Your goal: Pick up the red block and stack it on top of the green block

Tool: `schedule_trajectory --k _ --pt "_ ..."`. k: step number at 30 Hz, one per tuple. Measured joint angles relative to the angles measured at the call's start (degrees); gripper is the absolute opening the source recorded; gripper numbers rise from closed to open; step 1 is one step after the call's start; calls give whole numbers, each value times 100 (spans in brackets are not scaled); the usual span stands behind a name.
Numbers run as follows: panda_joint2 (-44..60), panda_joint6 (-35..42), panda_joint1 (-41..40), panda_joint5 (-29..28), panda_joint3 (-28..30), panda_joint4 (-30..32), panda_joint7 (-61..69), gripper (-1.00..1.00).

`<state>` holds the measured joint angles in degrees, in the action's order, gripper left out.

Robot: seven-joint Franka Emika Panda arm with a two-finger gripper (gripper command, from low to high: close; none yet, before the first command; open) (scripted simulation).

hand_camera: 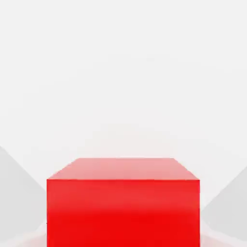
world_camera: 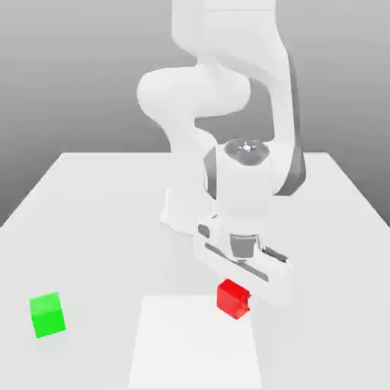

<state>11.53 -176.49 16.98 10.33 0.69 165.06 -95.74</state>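
Jaws pinched on the red block, well apart from the green block.

No readable text, label, brand, number or sign appears anywhere. The red block and the green block, well apart from it on the white table, both have plain, unmarked faces. The white robot arm above the red block carries no lettering either.
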Motion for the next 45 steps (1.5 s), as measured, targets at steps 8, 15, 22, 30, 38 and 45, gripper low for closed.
schedule_trajectory --k 8,15,22,30,38,45 --pt "-274 423 -1051 1319 -1382 -43 969 -100" --pt "-679 832 -1221 1879 -1696 -46 1356 -100" --pt "-1132 1127 -1289 1557 -1695 37 1101 -100" --pt "-1592 1358 -1607 340 -1695 188 215 -100" --pt "-1542 1836 -2820 -446 -1137 -350 -799 -100" --pt "-1112 2412 -4587 -789 -224 -1340 -1768 -100"
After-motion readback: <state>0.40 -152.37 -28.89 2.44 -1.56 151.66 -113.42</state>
